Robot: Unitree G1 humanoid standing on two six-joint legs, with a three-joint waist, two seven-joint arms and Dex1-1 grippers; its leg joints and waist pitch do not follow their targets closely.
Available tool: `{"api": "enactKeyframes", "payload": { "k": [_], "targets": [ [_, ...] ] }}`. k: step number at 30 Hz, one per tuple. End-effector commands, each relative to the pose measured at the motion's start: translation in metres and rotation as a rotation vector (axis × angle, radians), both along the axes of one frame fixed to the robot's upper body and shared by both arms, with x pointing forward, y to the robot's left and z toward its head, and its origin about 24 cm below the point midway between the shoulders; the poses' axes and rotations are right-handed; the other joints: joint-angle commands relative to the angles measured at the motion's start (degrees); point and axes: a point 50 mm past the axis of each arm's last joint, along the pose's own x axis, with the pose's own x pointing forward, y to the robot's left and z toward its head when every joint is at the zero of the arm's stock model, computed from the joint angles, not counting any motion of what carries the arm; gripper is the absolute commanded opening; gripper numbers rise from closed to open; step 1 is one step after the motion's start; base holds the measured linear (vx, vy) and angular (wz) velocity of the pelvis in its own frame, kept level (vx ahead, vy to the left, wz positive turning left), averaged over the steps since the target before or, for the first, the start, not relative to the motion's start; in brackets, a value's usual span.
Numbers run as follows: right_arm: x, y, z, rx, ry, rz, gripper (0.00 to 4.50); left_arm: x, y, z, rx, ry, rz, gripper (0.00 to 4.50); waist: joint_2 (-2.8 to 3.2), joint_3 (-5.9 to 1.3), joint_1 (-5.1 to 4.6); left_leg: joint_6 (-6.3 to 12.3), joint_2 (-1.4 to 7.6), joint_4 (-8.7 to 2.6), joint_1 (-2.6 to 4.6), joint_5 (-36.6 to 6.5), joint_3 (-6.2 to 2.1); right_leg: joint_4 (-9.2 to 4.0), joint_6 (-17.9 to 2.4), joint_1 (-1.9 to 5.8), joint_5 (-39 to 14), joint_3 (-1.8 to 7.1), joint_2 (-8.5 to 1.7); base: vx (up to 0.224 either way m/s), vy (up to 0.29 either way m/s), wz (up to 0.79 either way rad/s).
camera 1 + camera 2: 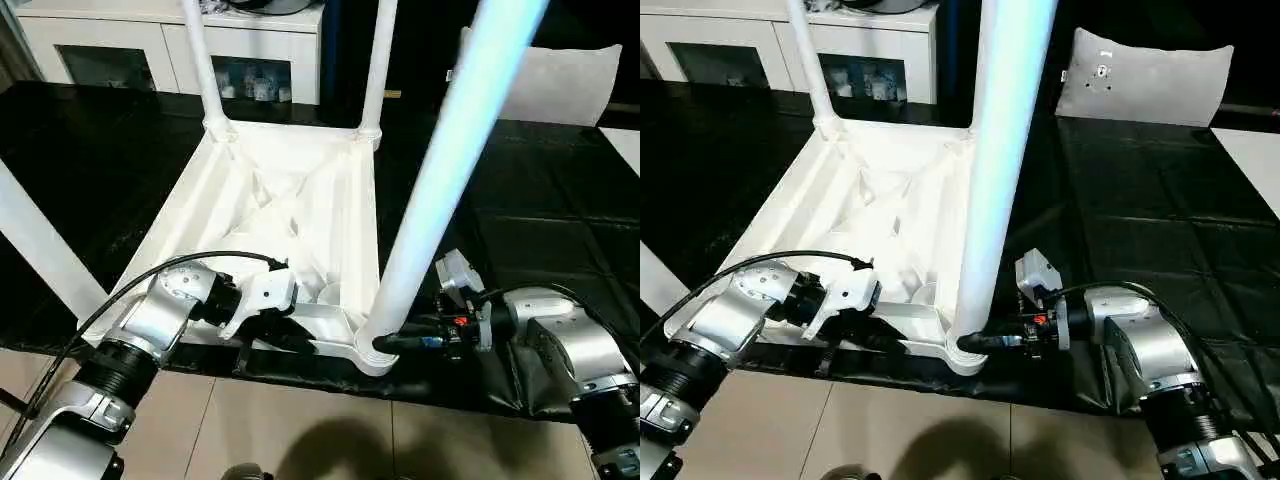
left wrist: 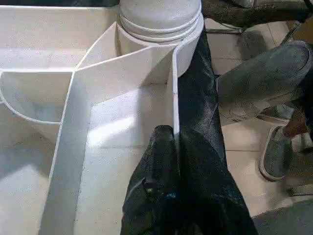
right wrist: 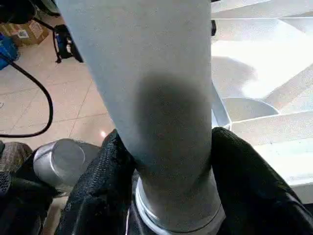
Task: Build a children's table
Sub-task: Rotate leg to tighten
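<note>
The near leg (image 1: 1002,150) is clasped at its base by the right gripper (image 3: 171,196), the long axis rising toward 12 o'clock. The tabletop rim (image 2: 174,88) at 6 o'clock is pinched by the left gripper (image 2: 168,166).

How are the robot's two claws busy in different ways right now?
The left claw is shut on the near rim wall of the upside-down white plastic tabletop; the right claw has its black fingers on either side of the base of the near white tubular leg at its corner socket. The left grips a thin flat wall, the right a thick round tube. Both work at the tabletop's near edge.
</note>
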Motion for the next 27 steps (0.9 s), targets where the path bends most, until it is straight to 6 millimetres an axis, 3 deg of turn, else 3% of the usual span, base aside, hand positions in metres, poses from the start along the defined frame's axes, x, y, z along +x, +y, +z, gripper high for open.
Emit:
{"api": "enactKeyframes", "payload": {
  "k": [1,6,8,9,11,12,13,15,17,18,19,21,23,24,25,27],
  "targets": [
    [-0.004,0.004,0.003,0.022,0.020,0.041,2.05,0.000,-0.008,0.009,-0.026,-0.018,-0.062,0.00,-0.20,-4.02,-0.11,3.14,2.26,-4.09,0.48,-10.2,-0.21,-3.32,-12.8,3.49,-12.8,2.38,-2.96,0.000,0.000,0.00],
    [-0.008,0.014,0.002,0.084,0.060,-0.025,2.00,0.007,-0.015,0.011,-0.092,-0.026,0.059,0.00,-0.22,-3.98,0.11,3.11,2.29,-4.06,0.47,-9.6,-0.19,-3.28,-13.0,3.50,-11.8,2.47,-3.00,0.000,0.000,0.00],
    [-0.005,0.022,-0.002,0.081,0.059,-0.098,1.99,0.011,-0.019,0.011,-0.112,-0.043,0.122,0.00,0.10,-3.87,0.05,2.37,2.24,-4.24,0.49,-11.1,-0.29,-3.52,-12.4,3.42,-14.5,2.38,-3.06,0.000,0.000,0.00],
    [-0.004,0.024,-0.004,0.074,0.057,-0.129,1.99,0.012,-0.020,0.012,-0.116,-0.048,0.147,0.00,-0.06,-3.74,-0.13,2.00,2.17,-4.34,0.48,-12.1,-0.28,-3.76,-12.0,3.41,-16.0,2.34,-3.02,0.000,0.000,0.00],
    [0.010,0.043,-0.014,0.031,0.034,-0.347,1.99,0.021,-0.033,0.012,-0.156,-0.053,0.293,0.00,-0.20,-3.43,-0.66,0.17,1.92,-4.60,0.60,-14.6,-0.55,-4.45,-9.4,3.20,-23.2,2.25,-3.19,0.000,0.000,0.00],
    [0.010,0.043,-0.014,0.031,0.034,-0.347,1.99,0.021,-0.033,0.012,-0.156,-0.053,0.293,0.00,-0.26,-3.34,-0.95,-0.27,1.82,-4.69,0.50,-14.9,-0.56,-4.59,-8.6,3.19,-24.7,2.20,-3.12,-0.069,-0.008,-0.10],
    [0.017,0.053,-0.016,0.029,0.038,-0.436,1.98,0.025,-0.040,0.012,-0.171,-0.055,0.358,0.00,-0.21,-3.22,-1.85,-1.27,1.42,-4.75,0.26,-16.3,-0.95,-5.26,-5.7,3.37,-31.1,1.73,-3.32,0.000,0.000,0.00],
    [0.018,0.055,-0.016,0.025,0.042,-0.458,1.97,0.025,-0.042,0.012,-0.173,-0.055,0.373,0.00,-0.30,-3.32,-2.69,-1.14,1.26,-4.61,0.47,-17.1,-1.08,-5.86,-4.2,3.12,-33.6,1.60,-3.32,0.000,0.000,0.00],
    [0.030,0.067,-0.021,-0.037,0.057,-0.645,1.96,0.031,-0.058,0.011,-0.193,-0.054,0.493,0.00,-0.05,-3.35,-3.50,-0.52,1.28,-4.63,0.26,-16.3,-0.99,-5.75,-4.8,3.06,-31.0,1.78,-2.98,0.000,0.000,0.00],
    [0.030,0.067,-0.021,-0.037,0.057,-0.645,1.96,0.031,-0.058,0.011,-0.193,-0.054,0.493,0.00,-0.09,-3.31,-4.03,-0.79,1.20,-4.64,0.37,-16.6,-0.98,-5.80,-5.2,2.79,-30.6,1.66,-2.78,0.000,0.000,0.00],
    [0.038,0.073,-0.024,-0.071,0.067,-0.762,1.96,0.035,-0.068,0.010,-0.208,-0.057,0.575,0.00,-0.25,-3.43,-4.30,-0.66,1.07,-4.48,0.43,-16.3,-0.98,-5.72,-5.5,2.84,-30.1,1.69,-2.82,0.000,0.000,0.00],
    [0.041,0.075,-0.024,-0.081,0.069,-0.809,1.96,0.036,-0.073,0.011,-0.216,-0.061,0.614,0.00,-0.06,-3.33,-4.48,-0.45,1.10,-4.49,0.37,-16.2,-0.91,-5.80,-5.7,2.74,-29.8,1.75,-2.75,0.000,0.000,0.00],
    [0.046,0.080,-0.022,-0.087,0.009,-0.852,1.96,0.038,-0.081,0.012,-0.231,-0.070,0.674,0.00,0.11,-3.72,-4.26,0.58,1.23,-4.43,0.32,-13.9,-0.76,-5.46,-6.5,2.87,-24.8,2.03,-2.67,0.000,0.000,0.00],
    [0.046,0.081,-0.022,-0.087,0.000,-0.850,1.96,0.038,-0.081,0.012,-0.233,-0.071,0.679,0.00,0.11,-3.72,-4.26,0.58,1.23,-4.43,0.32,-13.9,-0.76,-5.46,-6.5,2.87,-24.8,2.03,-2.67,0.000,0.000,0.00],
    [0.046,0.081,-0.021,-0.084,-0.021,-0.842,2.50,0.039,-0.082,0.013,-0.237,-0.072,0.685,0.00,0.01,-4.03,-3.99,1.51,1.24,-4.24,0.15,-11.8,-0.59,-4.83,-8.0,3.19,-19.5,2.20,-2.62,0.000,0.000,0.00],
    [0.046,0.082,-0.019,-0.049,-0.021,-0.838,2.63,0.038,-0.083,0.013,-0.241,-0.071,0.687,0.00,0.26,-4.12,-3.87,2.64,1.20,-4.13,-0.03,-9.8,-0.48,-4.33,-9.6,3.40,-15.0,2.26,-2.51,0.000,0.000,0.00]
  ]
}}
